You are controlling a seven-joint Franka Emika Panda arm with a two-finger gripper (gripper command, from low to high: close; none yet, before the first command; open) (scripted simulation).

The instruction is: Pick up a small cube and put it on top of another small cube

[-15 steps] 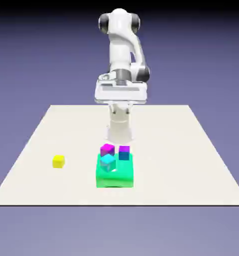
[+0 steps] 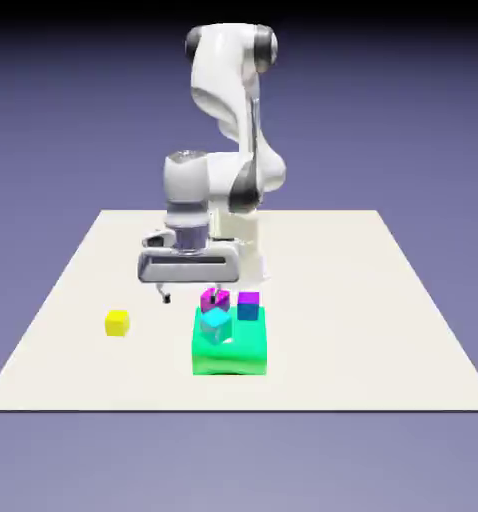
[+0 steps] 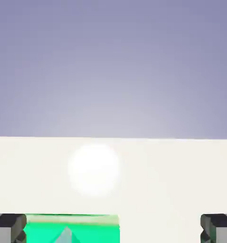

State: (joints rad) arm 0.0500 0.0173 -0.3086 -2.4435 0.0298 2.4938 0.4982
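Observation:
The small yellow cube [image 2: 117, 322] lies alone on the table toward the exterior view's left. My gripper [image 2: 192, 296] hangs well above the table between that cube and the green block [image 2: 230, 348], its fingers spread wide, open and holding nothing. One fingertip [image 2: 219, 297] appears in front of the magenta cube [image 2: 212, 300]. A cyan cube [image 2: 216, 322] and a purple-and-blue cube [image 2: 248, 305] also sit on the green block. In the hand view the gripper [image 3: 113, 230] shows both tips far apart, with the green block [image 3: 72, 227] low between them and the yellow cube out of view.
The cream table [image 2: 363, 300] stretches wide to the exterior view's right. The robot's base column [image 2: 245, 240] stands behind the green block. In the hand view a bright glare spot [image 3: 94, 168] lies on the table surface.
The arm has bent down and swung toward the exterior view's left. The hand dropped from high above the base to a lower height, still well above the table.

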